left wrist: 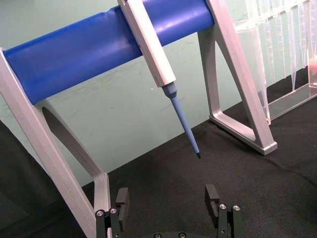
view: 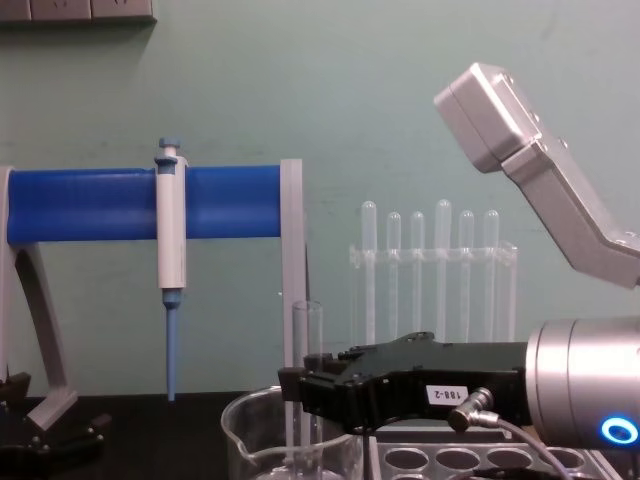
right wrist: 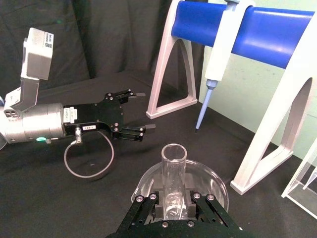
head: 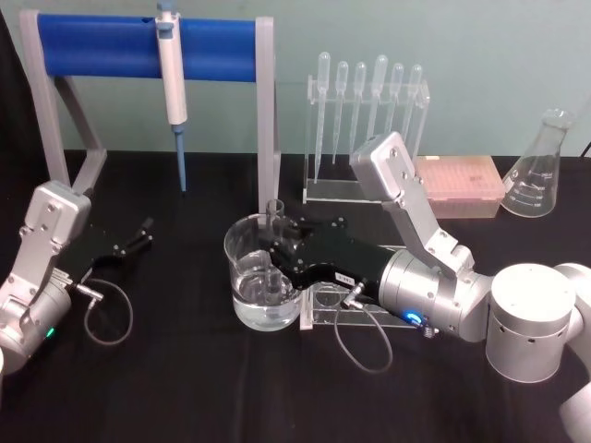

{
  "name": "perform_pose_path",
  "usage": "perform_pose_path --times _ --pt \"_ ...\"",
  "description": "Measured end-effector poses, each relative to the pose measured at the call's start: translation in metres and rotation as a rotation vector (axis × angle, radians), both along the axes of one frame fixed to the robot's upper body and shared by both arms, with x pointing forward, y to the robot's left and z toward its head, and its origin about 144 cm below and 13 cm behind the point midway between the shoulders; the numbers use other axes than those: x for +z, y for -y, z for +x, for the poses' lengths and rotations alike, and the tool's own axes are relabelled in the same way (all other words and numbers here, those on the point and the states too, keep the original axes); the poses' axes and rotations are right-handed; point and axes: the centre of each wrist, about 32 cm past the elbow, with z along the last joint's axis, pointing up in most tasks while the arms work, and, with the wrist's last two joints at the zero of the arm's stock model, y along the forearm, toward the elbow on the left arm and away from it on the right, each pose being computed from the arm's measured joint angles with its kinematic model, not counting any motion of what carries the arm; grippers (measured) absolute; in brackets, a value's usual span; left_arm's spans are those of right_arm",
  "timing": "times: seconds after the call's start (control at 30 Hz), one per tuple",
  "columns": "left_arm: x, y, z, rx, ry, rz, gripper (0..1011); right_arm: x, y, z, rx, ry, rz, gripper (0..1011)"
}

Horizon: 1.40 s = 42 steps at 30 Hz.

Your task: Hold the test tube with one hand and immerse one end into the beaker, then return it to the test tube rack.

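Observation:
The clear test tube (head: 274,215) stands upright, and its lower end dips into the liquid in the beaker (head: 242,277) at the table's centre. My right gripper (head: 276,257) reaches in from the right over the beaker rim and is shut on the tube's middle. In the right wrist view the test tube (right wrist: 173,171) sits clamped between the two fingers (right wrist: 146,200), with the beaker (right wrist: 218,184) below. From the chest, the test tube (view: 307,335) rises above the right gripper (view: 296,385) and the beaker (view: 250,440). My left gripper (head: 140,236) rests open at the left, holding nothing.
A blue-bar stand (head: 138,51) holding a pipettor (head: 172,83) stands at the back left. A rack of plastic pipettes (head: 369,111), a pink tip box (head: 457,185) and a conical flask (head: 540,166) line the back right. A clear tube rack (head: 355,314) lies under my right wrist.

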Motion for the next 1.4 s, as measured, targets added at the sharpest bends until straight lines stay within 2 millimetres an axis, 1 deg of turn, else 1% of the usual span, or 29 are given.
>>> perform_pose_path --times 1.4 --pt "0.0 0.0 0.0 0.0 0.0 0.0 1000 0.0005 0.0001 0.0001 0.0 0.002 0.0 239"
